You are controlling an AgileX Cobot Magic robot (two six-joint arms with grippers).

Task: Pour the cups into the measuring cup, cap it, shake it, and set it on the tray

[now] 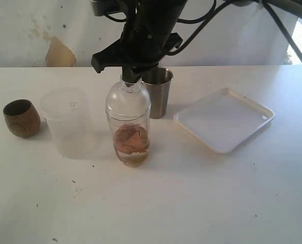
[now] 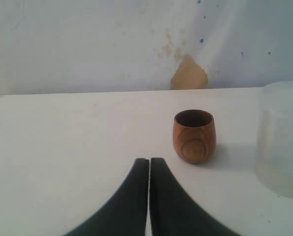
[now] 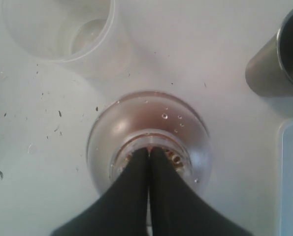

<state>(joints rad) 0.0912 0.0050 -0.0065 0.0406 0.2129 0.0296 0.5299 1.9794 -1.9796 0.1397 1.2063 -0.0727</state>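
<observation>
- Measuring cup (image 1: pixel 128 129) stands upright at the middle of the table (image 1: pixel 191 203), directly under the right gripper (image 3: pixel 148 149).
- That gripper's jaws are clenched together with nothing between them; their tips rest on the neck of the clear domed cap (image 1: pixel 128 99) on the cup.
- Brownish contents lie in the bottom of the cup, and droplets cling inside the dome.
- The left gripper (image 2: pixel 149 160) is likewise clenched and empty, well above bare table, with the wooden cup (image 2: pixel 194 136) just ahead of it.
- Seen from the outside camera, with the measuring cup as the dial's centre: the steel tumbler (image 1: pixel 157 91) is just beside it at 1 o'clock, the frosted cup (image 1: pixel 65 122) is near at 9 o'clock, the wooden cup sits further out at 9, and the tray (image 1: pixel 222 119) lies empty at 3 o'clock.
- Risk: if the tips push off-centre, the tall cup could rock or topple.
- Risk: a cap that is not fully seated would likely leak or pop off during shaking.
- Risk: opening the jaws to grasp the smooth wall could bump the steel tumbler, which stands so close.
</observation>
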